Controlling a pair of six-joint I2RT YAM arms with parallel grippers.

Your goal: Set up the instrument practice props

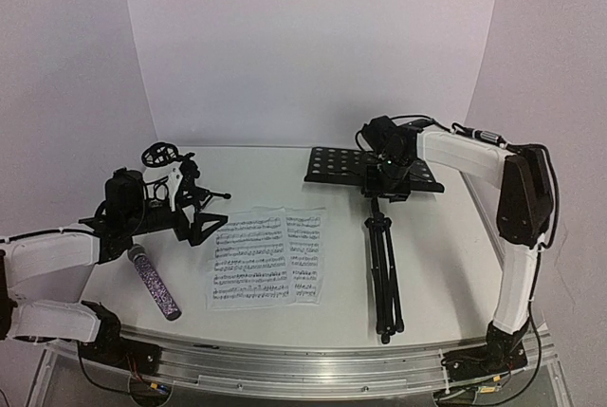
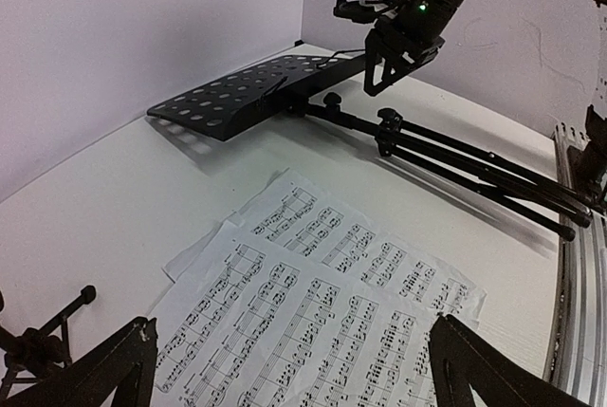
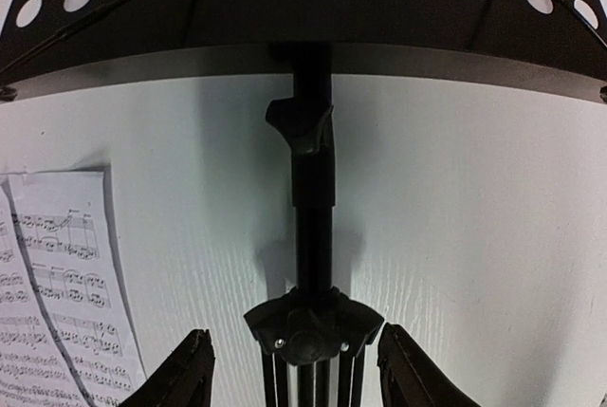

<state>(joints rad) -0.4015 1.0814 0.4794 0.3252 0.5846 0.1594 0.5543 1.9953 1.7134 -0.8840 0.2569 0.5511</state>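
Music stand (image 1: pixel 382 265) lying folded on the right of the desk (image 1: pixel 446 265), pole below open jaws.

The left gripper (image 2: pixel 294 323) is hovering released and empty by the small mic stand (image 1: pixel 161 154); the microphone (image 1: pixel 155 282) is lying near-left, the sheet-music pages (image 1: pixel 266 257) mid-desk. The right gripper (image 3: pixel 294 331) is hovering above the pole, jaws apart, not clamping. Stiff, smooth, probably top-heavy metal: gripping the pole just below the tray looks soundest.

White table (image 1: pixel 446 255), black music stand (image 1: pixel 382 255) lying flat at right, sheet-music pages (image 1: pixel 266 257) centre, purple microphone (image 1: pixel 155 282) near left, mic stand (image 1: pixel 194 212) far left
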